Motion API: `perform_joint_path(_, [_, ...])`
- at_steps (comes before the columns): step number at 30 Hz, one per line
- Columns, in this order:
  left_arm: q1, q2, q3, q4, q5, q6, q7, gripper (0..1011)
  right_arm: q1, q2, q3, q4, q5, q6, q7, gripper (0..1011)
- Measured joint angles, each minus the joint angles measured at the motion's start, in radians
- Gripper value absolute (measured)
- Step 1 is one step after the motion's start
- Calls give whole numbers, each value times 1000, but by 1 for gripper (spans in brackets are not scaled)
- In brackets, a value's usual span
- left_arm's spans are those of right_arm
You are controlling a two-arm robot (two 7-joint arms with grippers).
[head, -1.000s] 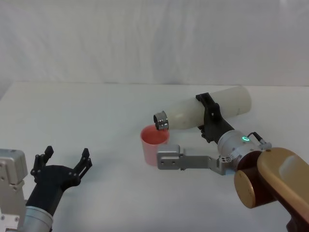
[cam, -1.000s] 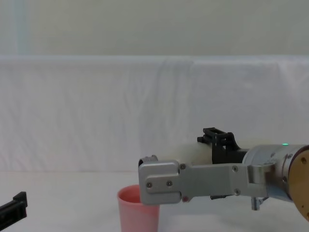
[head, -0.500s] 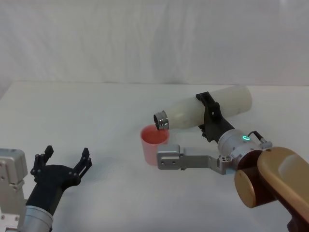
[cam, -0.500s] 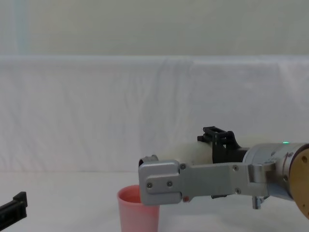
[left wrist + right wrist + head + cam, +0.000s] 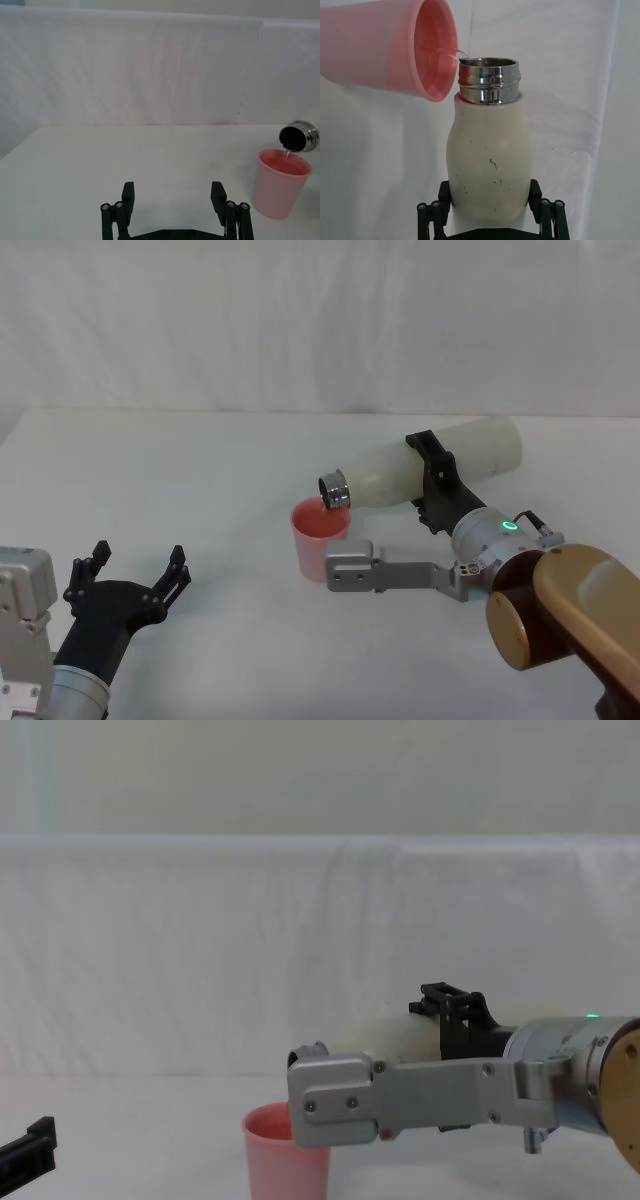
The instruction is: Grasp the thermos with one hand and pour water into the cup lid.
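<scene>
Pouring is shown from the head view: the right gripper [image 5: 432, 483] clamps the cream-white thermos [image 5: 425, 466] around its body, holding it nearly level with the steel neck dipped over the rim of the pink cup lid [image 5: 319, 536], which stands upright on the white table [image 5: 200, 470] near its middle. The left gripper [image 5: 128, 585] rests low at the robot's left, fingers spread apart and holding nothing. Left wrist view: the left gripper's two black fingers [image 5: 128, 196] stand wide apart above bare tabletop; beyond them the thermos mouth [image 5: 296, 138] hangs just above the cup lid [image 5: 280, 182], with a thin stream of water falling into it. Right wrist view: the black fingers [image 5: 444, 198] press against both sides of the thermos [image 5: 489, 159], and water runs from the neck lip into the cup lid [image 5: 395, 47]. Chest view: the cup lid [image 5: 284, 1156] stands on the table beneath the thermos [image 5: 385, 1030], partly hidden by a grey arm link [image 5: 410, 1098].
</scene>
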Motion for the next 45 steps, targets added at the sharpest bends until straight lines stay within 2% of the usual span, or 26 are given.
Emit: perform_joint_path(45, [0,0,0,0,0,0,0,1001,7,6,-9,-2,-16,-1,11,952])
